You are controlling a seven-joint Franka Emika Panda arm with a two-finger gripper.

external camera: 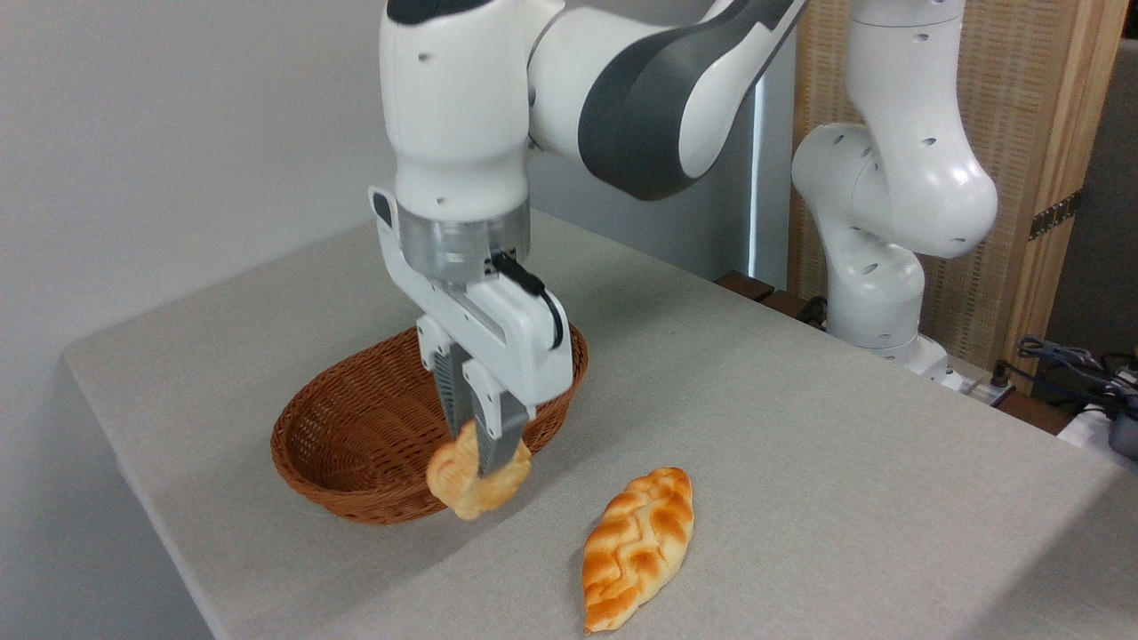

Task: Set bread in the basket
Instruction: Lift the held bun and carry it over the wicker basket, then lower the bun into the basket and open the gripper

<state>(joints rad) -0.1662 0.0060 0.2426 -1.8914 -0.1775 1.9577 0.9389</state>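
The bread (458, 484), a small lumpy pale-golden bun, hangs in the air, pinched between the fingers of my gripper (480, 458), which is shut on it. It sits in front of the near right rim of the basket (356, 436), a reddish-brown oval wicker basket with nothing visible inside. From this view the bun overlaps the basket's front rim, above the table surface. The far finger is only slightly hidden behind the near one.
A longer orange-brown braided loaf (638, 547) lies on the grey table (800, 444) to the right of the basket. The arm's white base (876, 293) stands at the back right, with cables (1076, 364) beyond the table edge.
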